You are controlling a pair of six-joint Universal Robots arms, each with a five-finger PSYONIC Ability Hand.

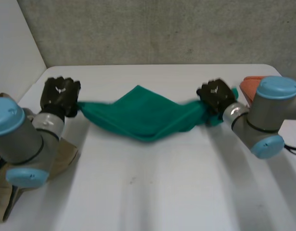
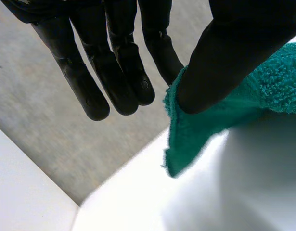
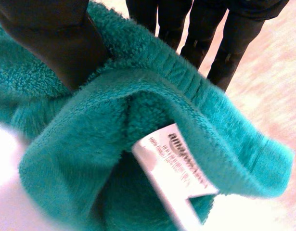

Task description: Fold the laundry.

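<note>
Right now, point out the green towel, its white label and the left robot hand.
green towel (image 1: 143, 118), head view, its sagging middle.
white label (image 3: 174, 166), right wrist view, centre of the tag.
left robot hand (image 1: 60, 95), head view, back of the hand.

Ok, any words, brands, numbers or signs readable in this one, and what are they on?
On the white sewn-in tag of the teal terry towel, at the end pinched by the right hand: several lines of dark print under a bolder heading line, which reads "amazonbasics"; the rest is too blurred to read.
There is no other text, on the white table or elsewhere.
</note>
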